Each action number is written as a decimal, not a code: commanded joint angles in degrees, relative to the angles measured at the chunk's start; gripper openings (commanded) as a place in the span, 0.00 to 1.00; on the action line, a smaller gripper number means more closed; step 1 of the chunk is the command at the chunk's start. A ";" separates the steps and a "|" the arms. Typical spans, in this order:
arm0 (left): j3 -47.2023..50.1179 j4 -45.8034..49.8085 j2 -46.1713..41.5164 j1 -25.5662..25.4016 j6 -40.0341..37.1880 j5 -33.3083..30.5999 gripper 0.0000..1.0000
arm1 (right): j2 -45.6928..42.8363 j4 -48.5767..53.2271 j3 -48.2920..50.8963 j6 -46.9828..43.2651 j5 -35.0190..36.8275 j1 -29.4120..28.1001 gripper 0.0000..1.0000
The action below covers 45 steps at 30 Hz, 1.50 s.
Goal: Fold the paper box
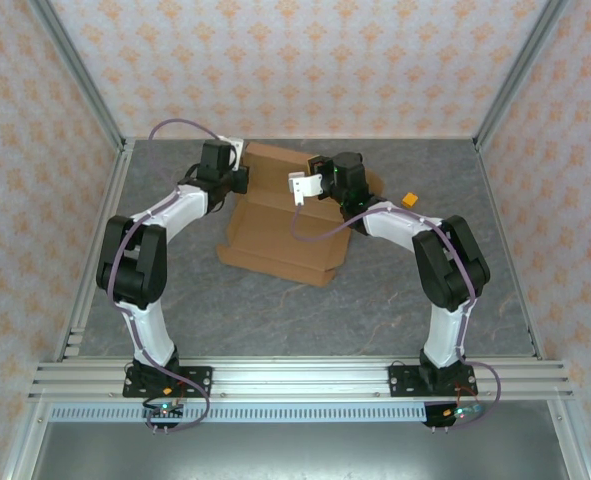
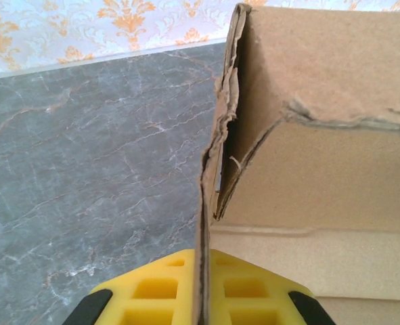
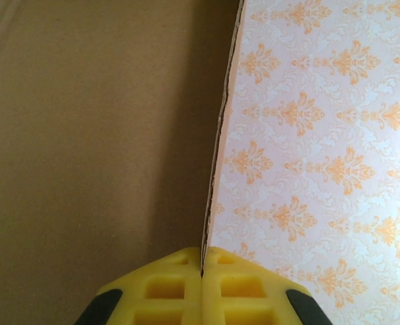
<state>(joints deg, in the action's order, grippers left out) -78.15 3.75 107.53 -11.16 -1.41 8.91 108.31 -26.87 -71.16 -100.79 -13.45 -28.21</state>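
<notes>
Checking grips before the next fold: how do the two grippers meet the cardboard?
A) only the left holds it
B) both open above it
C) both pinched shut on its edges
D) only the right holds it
C: each wrist view shows a thin edge of the paper box clamped between shut yellow fingers, left gripper and right gripper alike.

The left fingers (image 2: 152, 291) are cut off at the bottom of the left wrist view. The paper box (image 2: 335, 169) panel pinched between them runs off the bottom and right edges. The right fingers (image 3: 159, 291) are cropped likewise. Off to their right, seen from above, an orange piece (image 1: 409, 200) is too small to identify.
</notes>
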 commanded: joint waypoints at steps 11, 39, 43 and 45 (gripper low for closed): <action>-8.47 8.40 4.15 0.95 5.61 5.12 0.08 | 0.06 4.57 -0.66 -0.49 -2.69 -0.89 0.00; 3.66 -7.95 -2.11 -0.26 25.90 20.56 0.33 | 1.82 -1.69 0.23 3.64 -0.20 -1.85 0.00; 4.97 -8.73 -2.82 -0.43 26.18 22.07 0.36 | 1.86 -1.69 0.14 3.77 0.18 -1.87 0.00; 5.45 -9.00 -2.96 -0.41 26.23 22.63 0.38 | 1.98 -1.76 0.06 3.84 0.18 -1.85 0.00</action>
<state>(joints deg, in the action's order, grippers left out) -73.63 -2.28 107.46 -10.02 23.88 25.19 109.25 -28.40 -71.16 -98.15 -11.75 -28.58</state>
